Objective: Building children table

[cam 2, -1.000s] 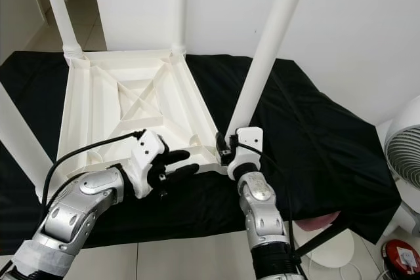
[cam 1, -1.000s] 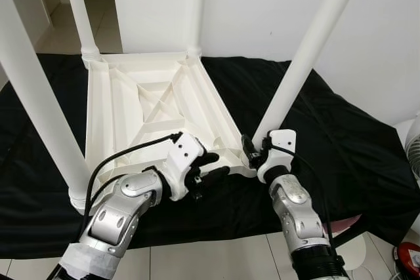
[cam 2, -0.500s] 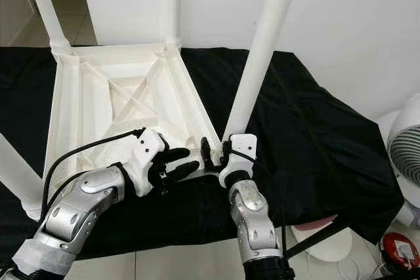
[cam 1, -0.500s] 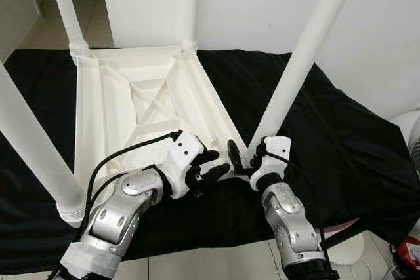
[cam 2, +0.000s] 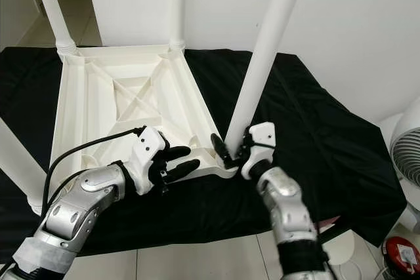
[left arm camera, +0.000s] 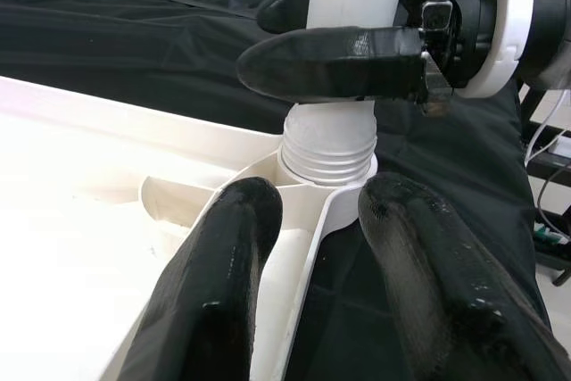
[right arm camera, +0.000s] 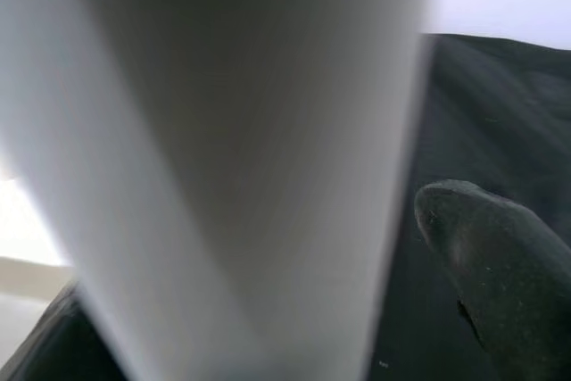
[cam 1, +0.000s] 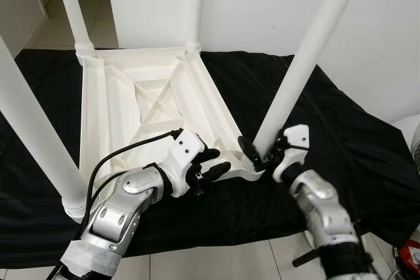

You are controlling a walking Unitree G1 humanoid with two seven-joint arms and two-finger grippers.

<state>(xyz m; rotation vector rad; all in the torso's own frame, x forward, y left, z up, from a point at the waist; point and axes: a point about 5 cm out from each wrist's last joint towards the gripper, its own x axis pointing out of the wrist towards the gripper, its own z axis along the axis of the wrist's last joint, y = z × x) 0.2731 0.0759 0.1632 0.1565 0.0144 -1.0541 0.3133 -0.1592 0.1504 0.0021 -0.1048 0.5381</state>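
Upside down on a black cloth (cam 1: 367, 142): white plastic children's table (cam 1: 144, 113), ribbed underside up, round legs pointing upward. No readable writing. At its near edge, left gripper (cam 1: 213, 165), jaws apart, resting on the rim. At the near-right corner, right gripper (cam 1: 262, 155), jaws open around the leg (cam 1: 305, 63) just above its threaded socket.

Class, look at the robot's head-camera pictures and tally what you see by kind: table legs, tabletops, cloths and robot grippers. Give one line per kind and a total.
White round plastic table legs: 4, e.g.
White ribbed plastic tabletop, upside down: 1
Black cloth under it: 1
Robot grippers with black fingers: 2, left gripper, right gripper
Total: 8
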